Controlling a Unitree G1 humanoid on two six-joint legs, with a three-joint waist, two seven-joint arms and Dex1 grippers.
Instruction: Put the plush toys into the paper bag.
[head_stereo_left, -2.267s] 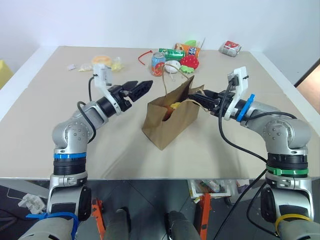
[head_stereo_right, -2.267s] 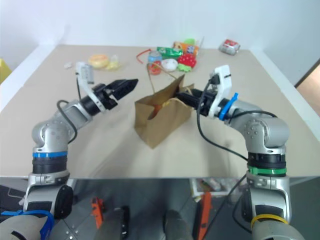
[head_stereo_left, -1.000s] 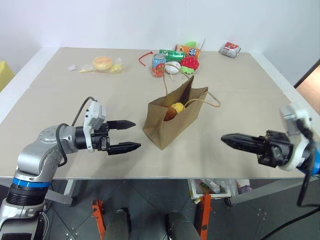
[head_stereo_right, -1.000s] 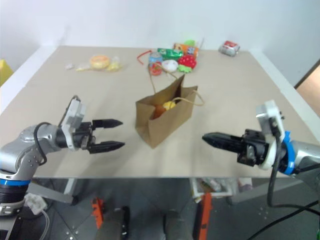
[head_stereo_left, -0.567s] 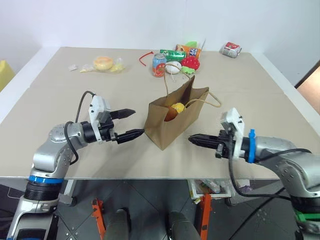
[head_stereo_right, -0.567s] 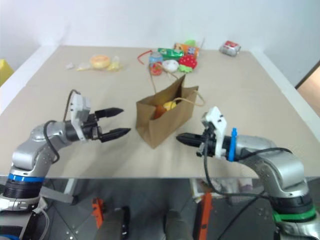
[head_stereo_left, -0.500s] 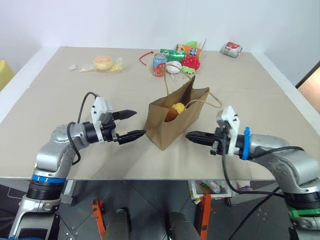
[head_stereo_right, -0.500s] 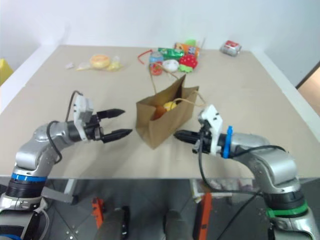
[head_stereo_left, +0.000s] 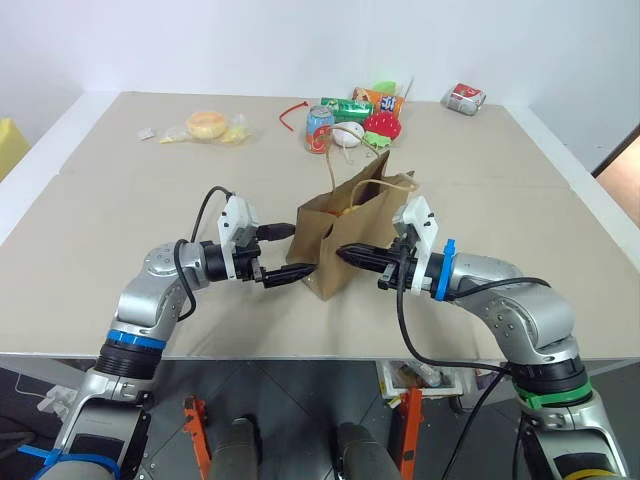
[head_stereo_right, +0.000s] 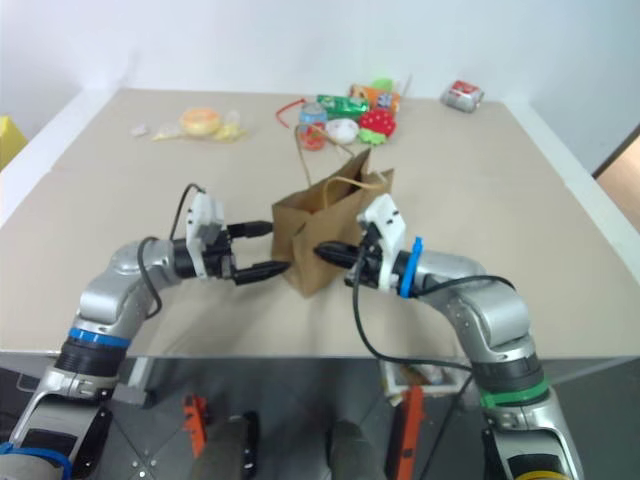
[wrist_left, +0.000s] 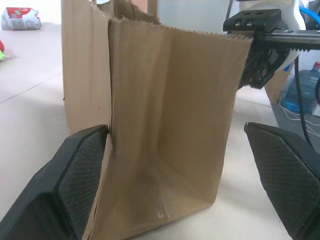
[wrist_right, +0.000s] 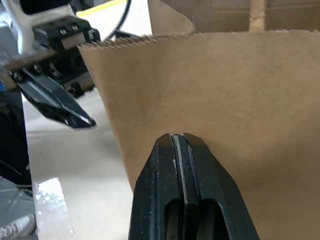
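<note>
paper bag (head_stereo_left: 335, 245): one, plain brown, standing upright mid-bench with its mouth up, nearer the front edge than the far clutter.
bag axis: its long side runs from the near-left corner toward the far right; the narrow gusseted end faces the left arm.
handles: two thin cord loops; one (head_stereo_left: 352, 135) rises above the rim at the back, the other lies over the rim on the right.
plush toys: inside the bag by the look of it; a sliver of yellow (head_stereo_left: 350, 211) shows at the mouth, the rest is hidden by the paper walls, so kind and count cannot be made out.
left tool (head_stereo_left: 289, 252): fingers spread wide apart, level, straddling the bag's near-left corner; in the left wrist view one pad (wrist_left: 75, 172) touches the gusset fold and the other stands off the far wall. Holding nothing.
right tool (head_stereo_left: 350, 253): fingers pressed together with nothing between them, tips against the bag's front-right wall; the right wrist view shows the closed tips at the paper.
bench (head_stereo_left: 120, 210): beige top, white rim; its near corners are cut off by the frame.
far clutter: one soda can (head_stereo_left: 316, 129), one red strawberry plush (head_stereo_left: 380, 124), one white round plush (head_stereo_left: 346, 135), partly hidden behind the handle; green and orange packets overlap behind them and are hard to separate.
far left: one wrapped bun (head_stereo_left: 206, 125).
far right: one crumpled red-and-white packet (head_stereo_left: 465, 97).
</note>
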